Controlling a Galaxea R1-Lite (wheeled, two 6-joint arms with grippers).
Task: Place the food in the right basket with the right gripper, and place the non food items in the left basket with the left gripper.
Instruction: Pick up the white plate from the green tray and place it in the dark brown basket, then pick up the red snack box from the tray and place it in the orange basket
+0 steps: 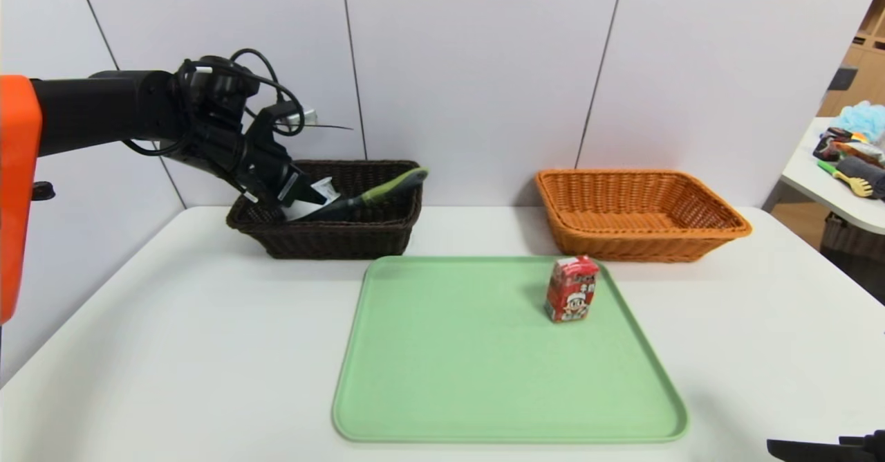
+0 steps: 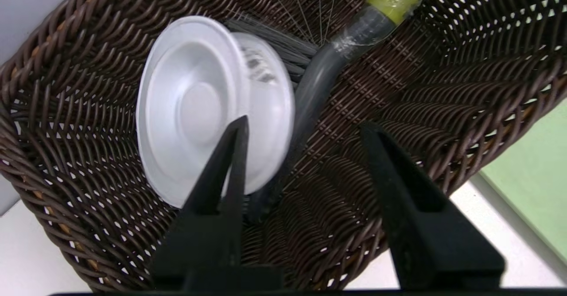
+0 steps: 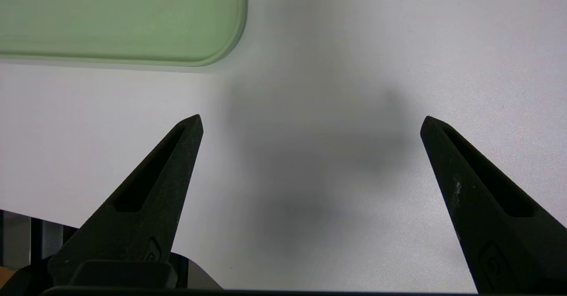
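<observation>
My left claw hangs over the near-left part of the dark basket, fingers apart with nothing between them. In the left wrist view the white spool sits just past one fingertip, blurred; I cannot tell whether that finger touches it. The spool stands on edge, its round face turned toward the claw, leaning against the brush. In the head view the claw covers most of the spool; only a white patch shows.

The brush's long axis runs from the bristles, deep in the dark basket behind the spool, up to the green handle end, which rests on that basket's right rim and points toward the orange basket. The bristles are mostly hidden by the spool.

The left arm reaches in from the left side of the dark basket, level, wrist bent so the claw tips down and to the right.

The carton stands upright on the green tray, in front of and well to the right of the dark basket, just before the orange basket, its face toward me.

My right claw is parked far to the right of the dark basket, near the table's front edge, fingers spread wide over bare table. The head view shows only a cut-off black tip in the corner.
</observation>
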